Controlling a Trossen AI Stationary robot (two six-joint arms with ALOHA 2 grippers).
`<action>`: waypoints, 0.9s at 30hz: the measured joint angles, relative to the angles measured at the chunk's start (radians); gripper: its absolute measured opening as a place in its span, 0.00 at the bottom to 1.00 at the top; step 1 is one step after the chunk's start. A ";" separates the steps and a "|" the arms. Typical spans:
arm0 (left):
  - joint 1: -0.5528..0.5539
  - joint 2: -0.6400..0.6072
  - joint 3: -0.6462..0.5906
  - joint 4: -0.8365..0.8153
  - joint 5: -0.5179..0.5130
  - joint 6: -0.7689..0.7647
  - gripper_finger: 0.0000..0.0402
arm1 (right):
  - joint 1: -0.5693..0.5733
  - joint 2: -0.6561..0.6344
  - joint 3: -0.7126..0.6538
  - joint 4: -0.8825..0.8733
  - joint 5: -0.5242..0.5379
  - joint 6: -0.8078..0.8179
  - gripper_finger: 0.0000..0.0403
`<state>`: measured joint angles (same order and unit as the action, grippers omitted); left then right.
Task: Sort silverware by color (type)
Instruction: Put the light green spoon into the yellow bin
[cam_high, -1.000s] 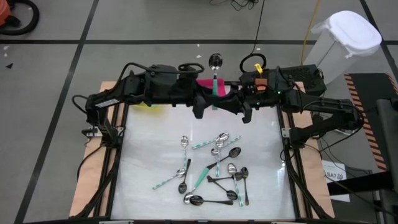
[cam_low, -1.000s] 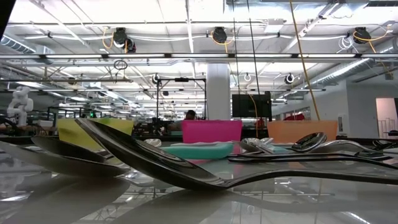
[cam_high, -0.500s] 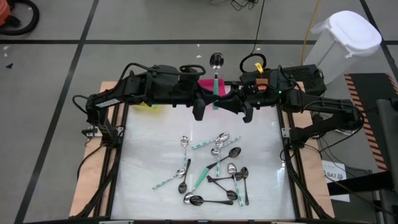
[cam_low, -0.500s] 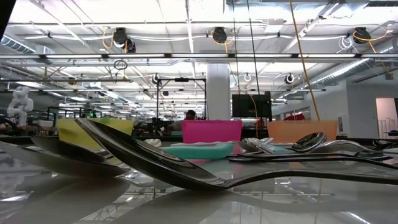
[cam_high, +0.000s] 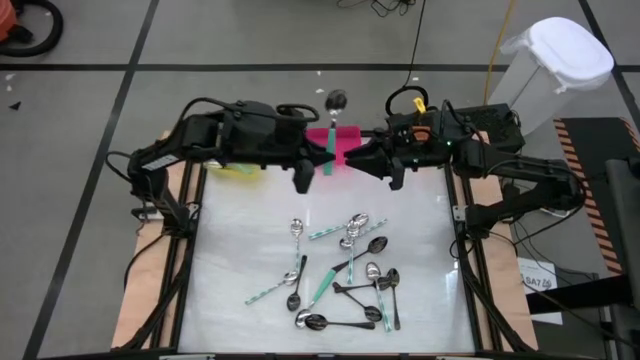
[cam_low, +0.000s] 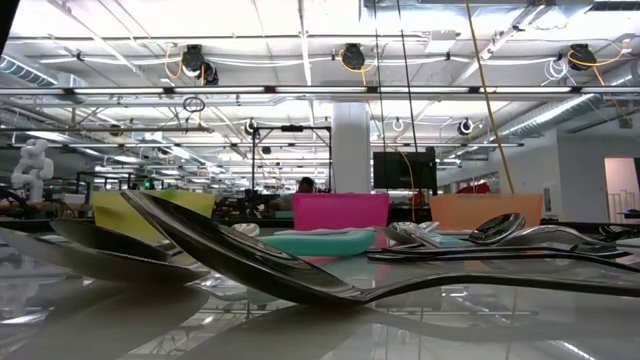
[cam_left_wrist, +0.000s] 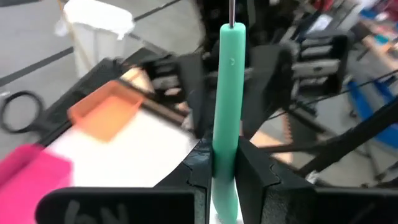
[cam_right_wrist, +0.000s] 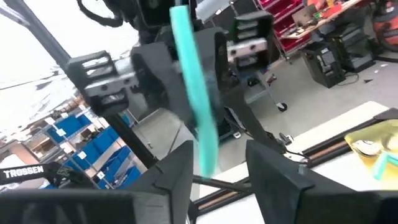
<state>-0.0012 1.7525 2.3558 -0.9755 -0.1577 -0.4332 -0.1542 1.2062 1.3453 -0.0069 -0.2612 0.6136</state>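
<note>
A teal-handled spoon (cam_high: 329, 158) stands in the air over the table's far edge, with its silver bowl (cam_high: 336, 99) on top, in front of the pink bin (cam_high: 348, 138). My left gripper (cam_left_wrist: 225, 180) is shut on its handle. My right gripper (cam_right_wrist: 217, 171) faces it from the right with its fingers open; the teal handle (cam_right_wrist: 198, 115) shows between and beyond them, with a gap on each side. Several more spoons (cam_high: 345, 270), teal-handled, silver and dark, lie loose on the white table top. My left gripper pinches the lower part of the teal handle (cam_left_wrist: 225, 149) between its two fingers (cam_left_wrist: 200, 171). It comes at the handle about level from the table's left side, and the fingers lie across the handle. The spoon stands upright, bowl up, lifted clear of the table.
Three bins stand along the far edge: a yellow one (cam_low: 150, 205), a pink one (cam_low: 340, 210) and an orange one (cam_low: 485, 210). The yellow bin (cam_right_wrist: 373, 146) holds a teal-handled spoon. A white lidded bin (cam_high: 555, 60) stands beyond the table's far right corner.
My left gripper has shut on the teal handle, and my right gripper has opened and let it go. The left gripper has then carried the spoon a little toward the table's left edge, away from the right gripper. The spoon is still upright.
</note>
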 joint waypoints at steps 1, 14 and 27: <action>0.005 -0.008 0.000 -0.021 -0.009 0.007 0.10 | -0.002 -0.004 0.000 -0.012 -0.001 -0.005 0.37; 0.058 -0.090 -0.002 -0.330 -0.186 0.013 0.10 | -0.067 -0.073 0.000 -0.144 -0.004 -0.050 0.39; -0.045 -0.112 -0.042 -0.588 -0.384 -0.136 0.10 | -0.108 -0.102 0.000 -0.166 -0.005 -0.074 0.39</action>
<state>-0.0462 1.6404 2.3136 -1.5631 -0.5419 -0.5697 -0.2626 1.1038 1.3449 -0.1730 -0.2665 0.5395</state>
